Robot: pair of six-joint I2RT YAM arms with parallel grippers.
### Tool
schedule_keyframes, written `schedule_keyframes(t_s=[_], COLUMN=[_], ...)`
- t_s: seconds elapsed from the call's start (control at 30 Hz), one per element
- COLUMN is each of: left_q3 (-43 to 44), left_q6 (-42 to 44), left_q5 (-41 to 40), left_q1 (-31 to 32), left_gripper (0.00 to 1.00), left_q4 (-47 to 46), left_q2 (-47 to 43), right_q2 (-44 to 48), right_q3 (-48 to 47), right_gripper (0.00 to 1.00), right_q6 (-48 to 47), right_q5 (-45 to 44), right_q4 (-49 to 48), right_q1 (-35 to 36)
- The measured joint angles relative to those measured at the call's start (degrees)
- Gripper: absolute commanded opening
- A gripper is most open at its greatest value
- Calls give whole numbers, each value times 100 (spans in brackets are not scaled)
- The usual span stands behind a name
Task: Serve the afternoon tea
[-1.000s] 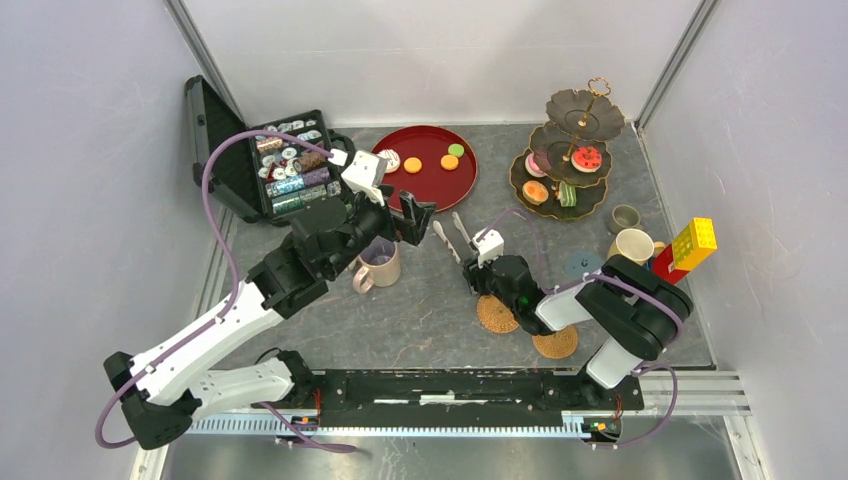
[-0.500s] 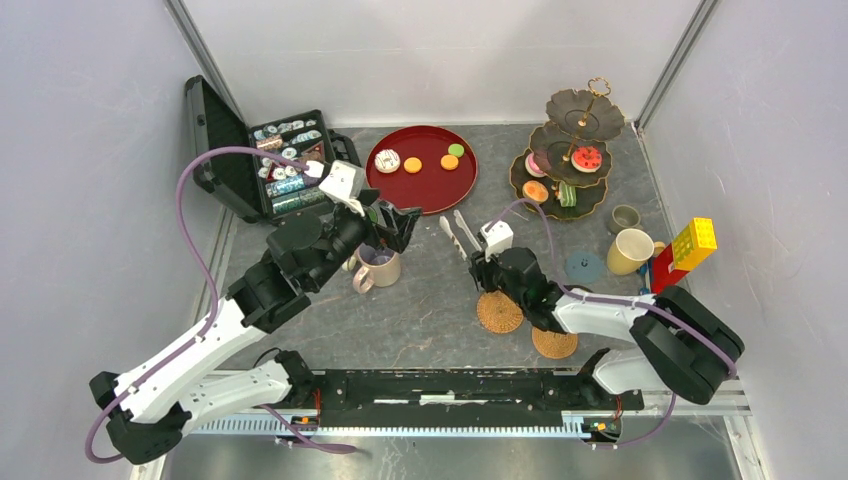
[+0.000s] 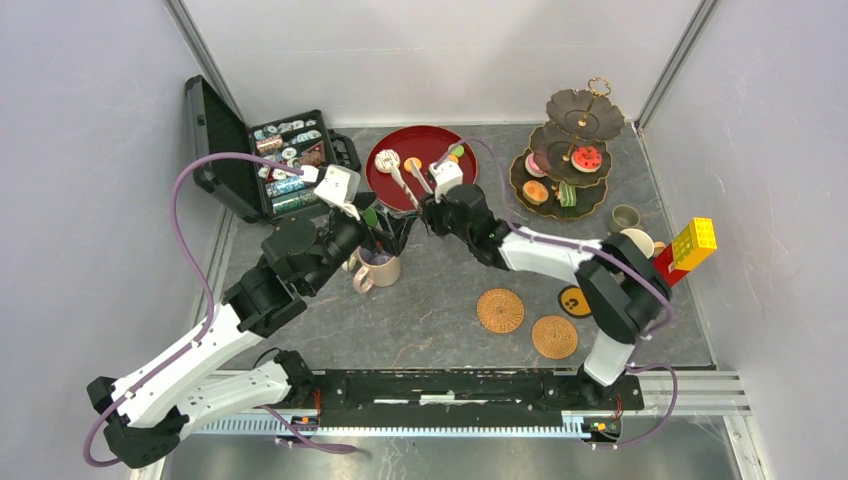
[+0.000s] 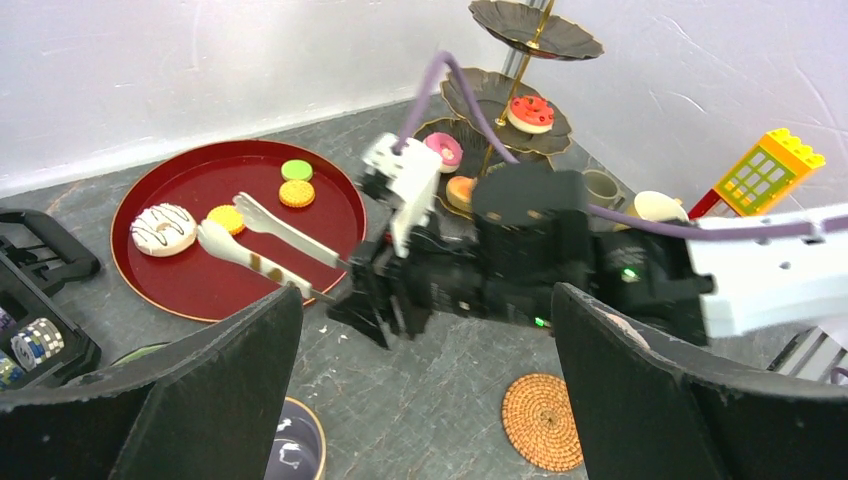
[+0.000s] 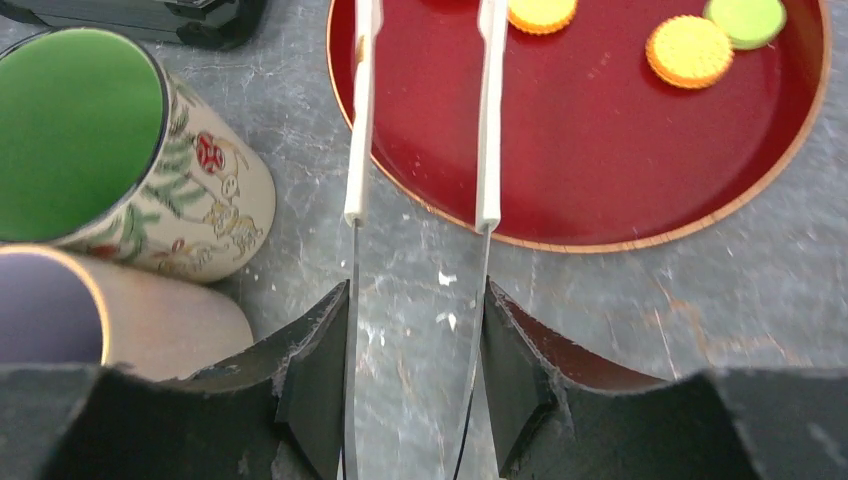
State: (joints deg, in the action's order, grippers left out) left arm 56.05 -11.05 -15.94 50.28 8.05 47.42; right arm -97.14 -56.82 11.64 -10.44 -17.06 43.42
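My right gripper (image 5: 415, 300) is shut on a pair of white-handled tongs (image 5: 487, 120), whose tips reach over the round red tray (image 5: 600, 190). On the tray lie a white donut (image 4: 160, 225), orange cakes (image 5: 688, 50) and a green one (image 5: 745, 20). My left gripper (image 4: 425, 320) hangs open and empty over the beige mug (image 3: 380, 268) and the green-lined mug (image 5: 100, 150). The dark three-tier stand (image 3: 570, 150) at the back right carries more cakes. The yellow mug (image 3: 632, 243) and the small grey mug (image 3: 625, 215) stand to its right.
An open black case (image 3: 285, 170) of small items sits at the back left. Two woven coasters (image 3: 499, 310) and a dark coaster (image 3: 573, 300) lie in the near middle. A yellow and red toy block (image 3: 690, 248) stands by the right wall.
My right arm has swung from the middle of the table back and left, bringing the tongs over the red tray. The left gripper has shifted slightly over the mugs.
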Motion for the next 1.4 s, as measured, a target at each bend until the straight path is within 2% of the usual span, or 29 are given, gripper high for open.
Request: schedule_keyframes(t_s=[0.27, 0.6, 0.8, 1.4], left_q3=[-22, -22, -26, -63], left_q6=[0, 2, 2, 2], left_q5=[0, 2, 0, 0], left_q1=[0, 26, 37, 59], left_gripper=[100, 100, 100, 100], left_q4=[-2, -4, -4, -4], left_q2=[-4, 0, 0, 7], right_q2=[-1462, -2621, -2841, -3473], right_q3=[-1637, -3010, -3314, -4089], right_gripper=[52, 54, 57, 58], right_q6=[-155, -509, -671, -896], right_q5=[466, 549, 540, 479], right_q4=[575, 1080, 1246, 1366], right_q1=[-321, -426, -426, -433])
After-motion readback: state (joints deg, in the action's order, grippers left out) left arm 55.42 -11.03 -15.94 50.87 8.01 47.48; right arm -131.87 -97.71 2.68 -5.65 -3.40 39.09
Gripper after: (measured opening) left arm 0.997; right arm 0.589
